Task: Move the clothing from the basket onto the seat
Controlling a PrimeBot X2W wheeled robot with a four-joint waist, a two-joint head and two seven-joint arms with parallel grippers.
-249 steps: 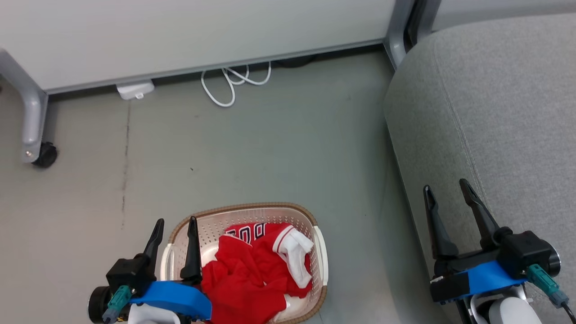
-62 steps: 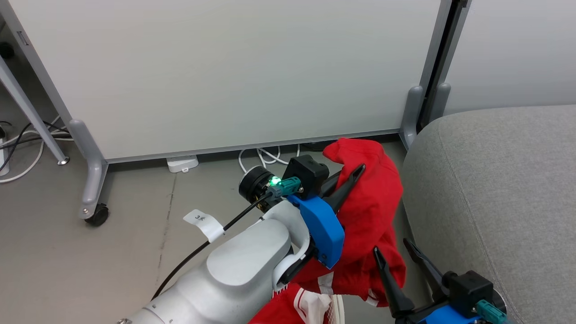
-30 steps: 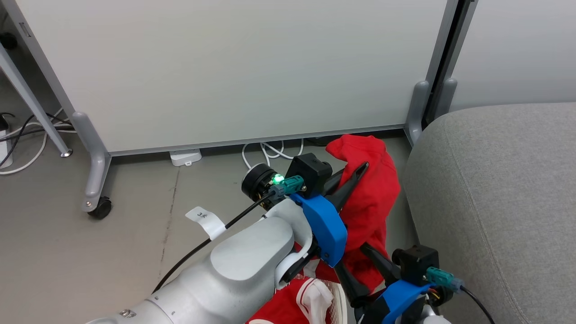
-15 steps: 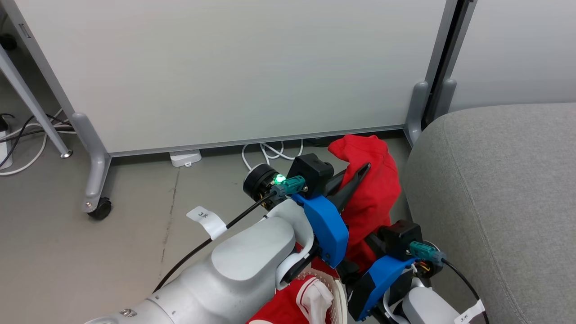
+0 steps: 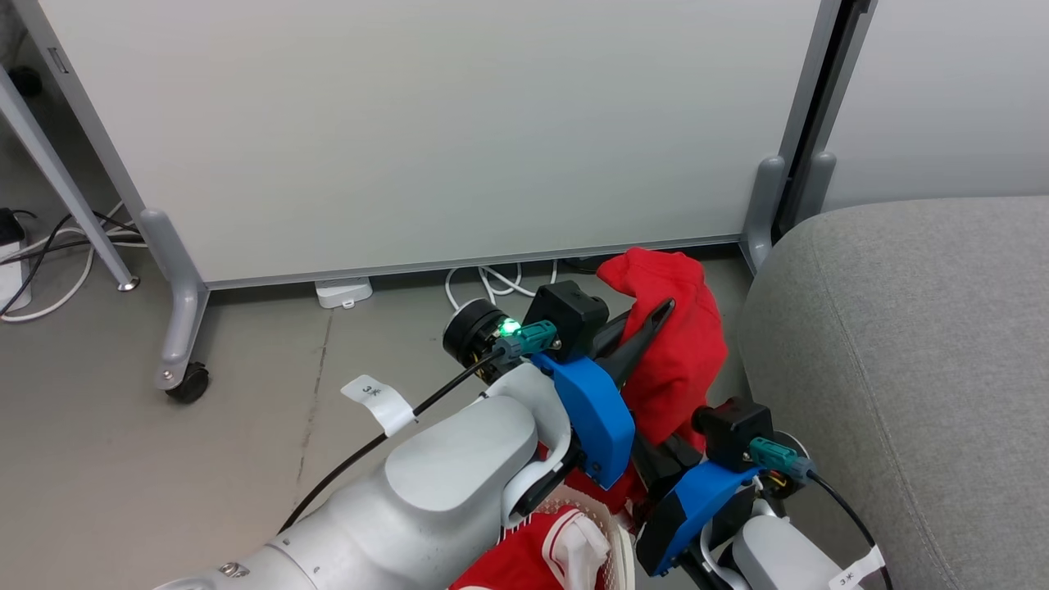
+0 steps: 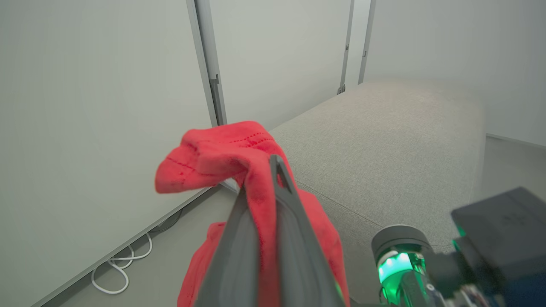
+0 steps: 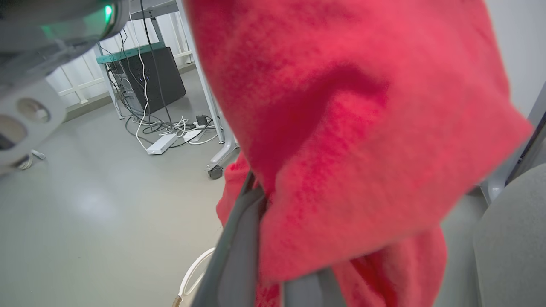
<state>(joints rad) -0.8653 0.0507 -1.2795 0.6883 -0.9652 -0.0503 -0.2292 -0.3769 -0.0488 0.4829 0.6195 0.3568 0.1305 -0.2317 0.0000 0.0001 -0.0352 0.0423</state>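
Head view
- Left claw [image 5: 656, 315]: clenched on the red garment [image 5: 684, 360] and raised well above the floor [image 5: 246, 426], so the thin cloth hangs free of the basket [image 5: 620, 547].
- Red garment: drapes from that hold between the partition [image 5: 410, 123] and the seat [image 5: 901, 369], just beside the seat's rounded edge. Its lower part trails down toward the right claw [image 5: 665, 456].
- Right claw: sits lower, under the left arm's blue mount, and reaches into the hanging cloth. Its fingertips are hidden here.
- Second garment [image 5: 524, 565]: lies in the basket at the bottom edge, white trim showing, with neither claw on it.
- Seat: bare, with nothing laid on it yet.

Left wrist view
- Grip: the two fingers [image 6: 239, 256] press together with a fold of red cloth between them, and a bunch flops over the tips. The seat lies just beyond, where the arm points.

Right wrist view
- Grip: the right claw is closed on the garment's lower part, and red cloth spills over its fingers [image 7: 234, 256].

Judgement
- Reason for the hold: a high and a low grip likely let the left claw pass the cloth to the right.
- Step: the change of grip from the left claw to the right, with one garment left to fetch.
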